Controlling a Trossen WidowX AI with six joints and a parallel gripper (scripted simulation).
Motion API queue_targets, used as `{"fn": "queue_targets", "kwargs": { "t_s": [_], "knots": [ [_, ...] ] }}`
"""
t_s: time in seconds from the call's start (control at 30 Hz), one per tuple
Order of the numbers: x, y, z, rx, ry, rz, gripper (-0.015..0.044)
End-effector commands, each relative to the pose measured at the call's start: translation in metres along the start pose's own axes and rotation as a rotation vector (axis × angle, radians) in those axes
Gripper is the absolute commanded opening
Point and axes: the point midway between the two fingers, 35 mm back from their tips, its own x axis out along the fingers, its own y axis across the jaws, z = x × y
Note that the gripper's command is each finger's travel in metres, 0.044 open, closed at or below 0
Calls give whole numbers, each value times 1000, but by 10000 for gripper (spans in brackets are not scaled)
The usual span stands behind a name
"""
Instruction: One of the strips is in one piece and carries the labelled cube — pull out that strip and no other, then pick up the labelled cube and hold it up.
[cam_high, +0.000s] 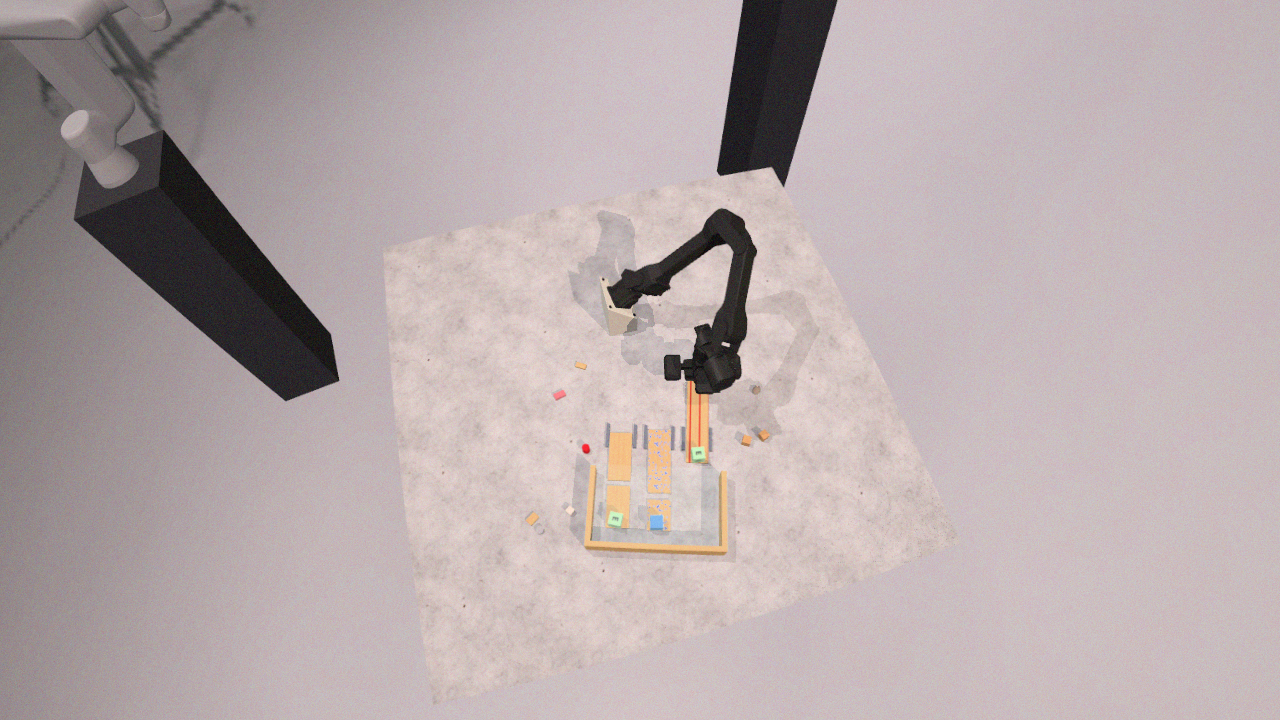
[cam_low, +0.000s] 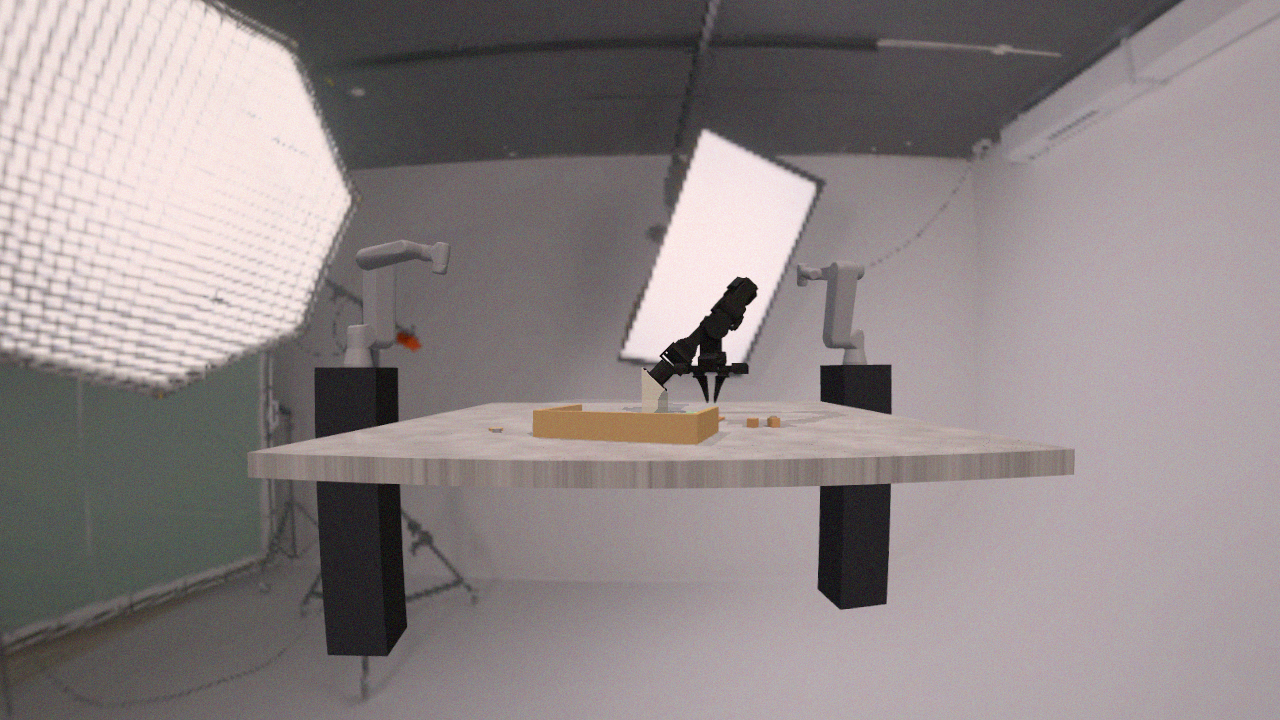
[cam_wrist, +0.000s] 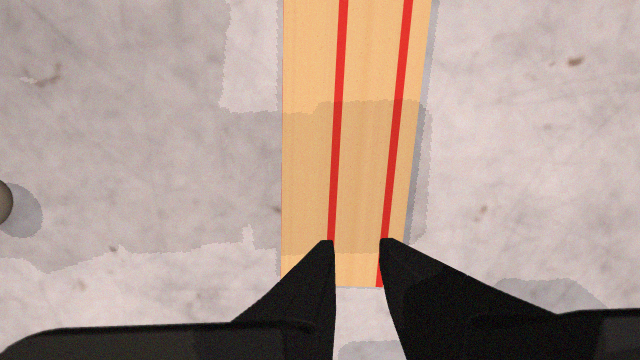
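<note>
So our end effector (cam_low: 713, 399) (cam_wrist: 356, 252) is a bit spread, nothing pinched, hanging above the far end of the red-lined strip (cam_high: 697, 420) (cam_wrist: 350, 125). That strip's in one piece, mostly outside the three-sided wooden frame (cam_high: 657, 548) (cam_low: 617, 424), with the labelled green cube (cam_high: 698, 454) riding its end nearest the frame.

Arm (cam_high: 729, 268) (cam_low: 716, 324): arched, elbow raised | Wrist section (cam_high: 716, 365): lowered beyond the elbow | Gripper (cam_low: 712, 400) (cam_wrist: 356, 252): pointing downward, holding nothing | Fingertips: slightly parted, narrow gap between them
</note>
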Motion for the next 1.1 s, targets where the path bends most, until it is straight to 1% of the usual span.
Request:
{"fn": "queue_targets", "kwargs": {
  "t_s": [0.0, 0.37, 1.07],
  "knots": [
    [-2, -1, 15, -78, 0, 3, 157],
    [-6, -7, 56, -83, -2, 2, 440],
    [-15, -11, 135, -86, -5, 2, 440]
  ]
}}
